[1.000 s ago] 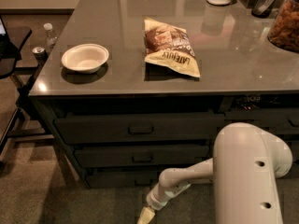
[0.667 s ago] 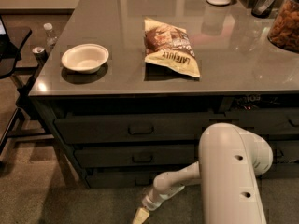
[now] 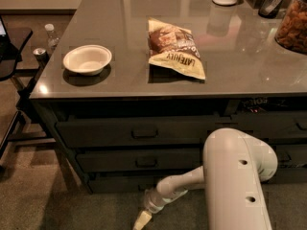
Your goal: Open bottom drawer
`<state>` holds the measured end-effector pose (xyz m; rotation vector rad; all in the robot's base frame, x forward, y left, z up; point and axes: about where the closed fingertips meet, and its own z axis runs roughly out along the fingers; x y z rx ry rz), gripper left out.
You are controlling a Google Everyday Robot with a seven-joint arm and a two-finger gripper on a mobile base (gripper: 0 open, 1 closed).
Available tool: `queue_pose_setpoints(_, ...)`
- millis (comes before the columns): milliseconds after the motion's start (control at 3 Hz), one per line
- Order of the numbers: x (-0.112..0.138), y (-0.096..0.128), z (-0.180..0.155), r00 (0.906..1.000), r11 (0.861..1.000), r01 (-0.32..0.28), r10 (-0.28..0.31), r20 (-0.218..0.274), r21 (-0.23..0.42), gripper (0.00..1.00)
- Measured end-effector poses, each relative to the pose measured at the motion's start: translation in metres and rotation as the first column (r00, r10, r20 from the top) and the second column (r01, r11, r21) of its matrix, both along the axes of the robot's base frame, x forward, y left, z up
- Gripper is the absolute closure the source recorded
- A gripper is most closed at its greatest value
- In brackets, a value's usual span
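The bottom drawer (image 3: 117,182) is the slim dark grey front at the foot of the left three-drawer stack, under two taller fronts. It looks closed. My white arm reaches down in front of it from the lower right. My gripper (image 3: 142,219) hangs low near the floor, just in front of and below the drawer's middle. The drawer's centre handle is hidden behind my wrist.
The middle drawer (image 3: 144,161) and top drawer (image 3: 144,132) sit above. On the counter (image 3: 124,47) lie a white bowl (image 3: 87,59) and a chip bag (image 3: 176,48). A dark chair (image 3: 9,56) and a bottle (image 3: 50,32) stand at left. Carpet lies below.
My arm has swung left and its big white link has moved left and lower in view. The gripper has stayed low by the drawer's foot. The drawer has not moved.
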<state>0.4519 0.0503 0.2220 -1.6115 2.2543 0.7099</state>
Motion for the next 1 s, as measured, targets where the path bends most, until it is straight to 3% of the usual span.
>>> queue_pose_setpoints(333, 0.046, 0.002, -0.044, 0.9987, 1.0, 0.004, -0.003, 0.052, -0.016, 0.0)
queue_pose_setpoints(1000, 0.046, 0.0, -0.063, 0.9993, 0.999, -0.014, 0.016, 0.033, -0.037, 0.0)
